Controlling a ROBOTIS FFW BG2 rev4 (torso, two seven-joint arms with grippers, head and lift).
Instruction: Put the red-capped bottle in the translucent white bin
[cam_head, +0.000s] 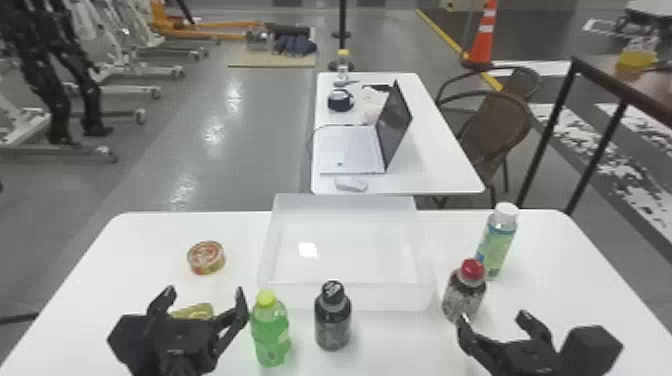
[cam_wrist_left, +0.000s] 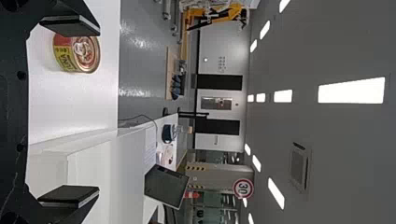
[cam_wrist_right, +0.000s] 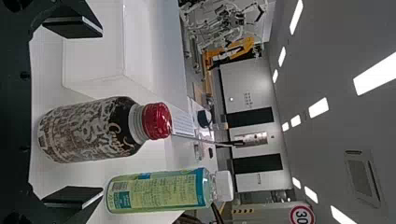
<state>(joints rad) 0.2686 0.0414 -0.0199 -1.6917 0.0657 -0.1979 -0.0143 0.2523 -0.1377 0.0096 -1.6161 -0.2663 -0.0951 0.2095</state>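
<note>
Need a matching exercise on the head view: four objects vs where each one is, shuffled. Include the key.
1. red-capped bottle
2. black-capped bottle
3. round can
4. laptop

A. on the far table, screen up
B. left of the bin
C. beyond the right gripper
D. on the bin's near side

Pairs: 1-C, 2-D, 3-B, 4-A

From above, the head view looks forward and down on the tabletop (cam_head: 135, 250); both wrist views, turned sideways, face forward from low and close over it. All three share the translucent white bin (cam_head: 380, 298) and the laptop (cam_head: 350, 150).
</note>
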